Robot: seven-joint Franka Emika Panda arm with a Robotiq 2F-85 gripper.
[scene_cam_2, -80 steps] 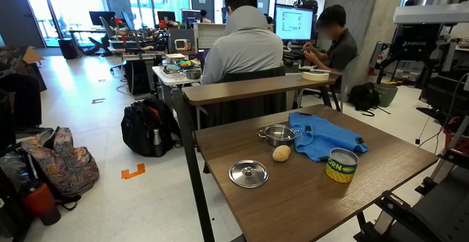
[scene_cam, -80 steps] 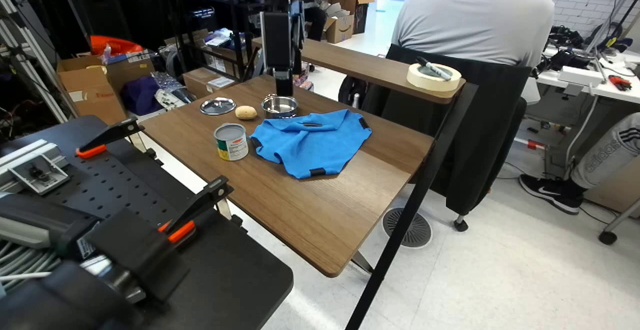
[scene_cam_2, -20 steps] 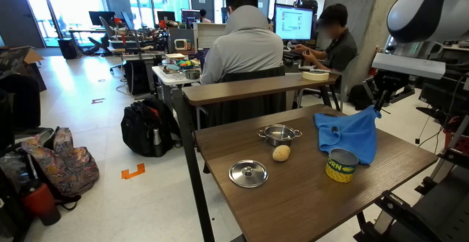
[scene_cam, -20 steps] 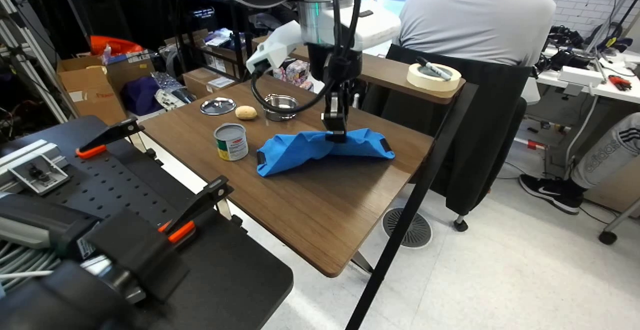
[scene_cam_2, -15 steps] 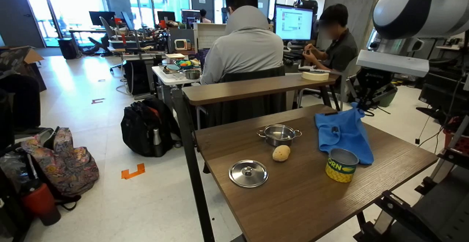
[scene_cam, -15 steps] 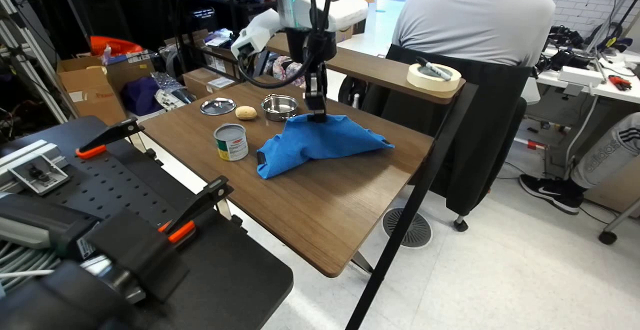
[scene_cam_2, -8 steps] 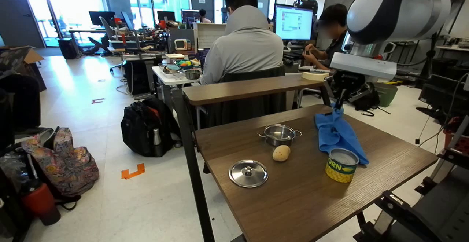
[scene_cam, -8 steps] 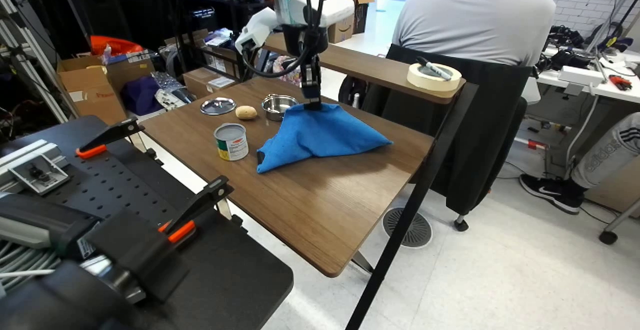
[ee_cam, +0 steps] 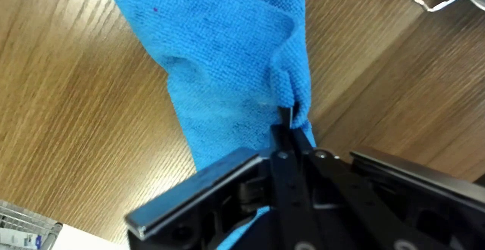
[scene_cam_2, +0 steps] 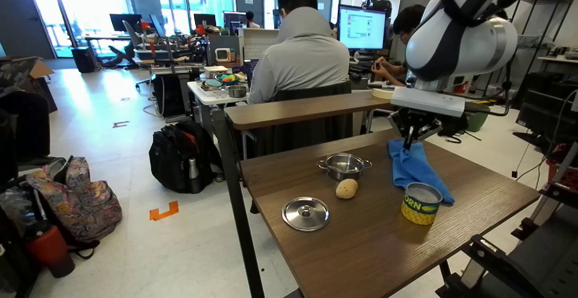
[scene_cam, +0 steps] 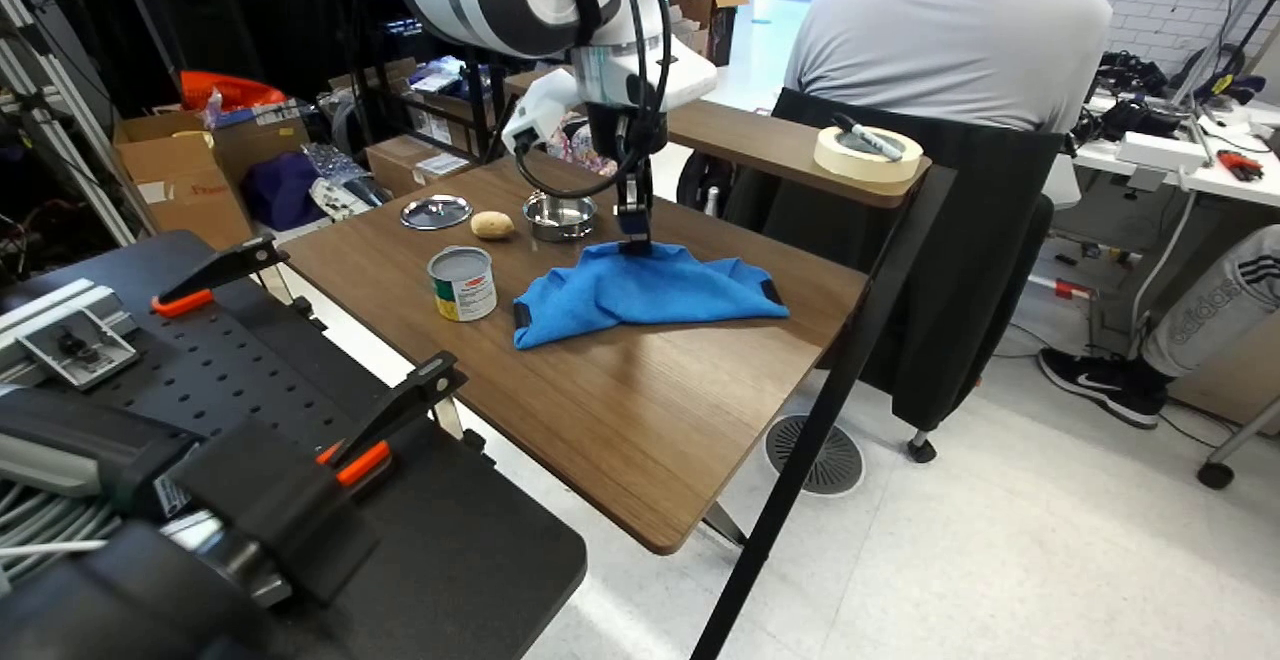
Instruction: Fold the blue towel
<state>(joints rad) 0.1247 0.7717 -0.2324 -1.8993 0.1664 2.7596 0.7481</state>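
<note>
Towel (scene_cam: 650, 292) peak lower vs. b4

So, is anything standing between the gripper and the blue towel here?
Nothing visible: in the wrist view the gripper is closed on a pinched fold of the blue towel. The can stands beside it, with a visible gap in an exterior view.

Pale flr (scene_cam: 960, 560) w/ 1 rnd grille (scene_cam: 838, 455); windows (scene_cam_2: 97, 6) (v. bright).
</note>
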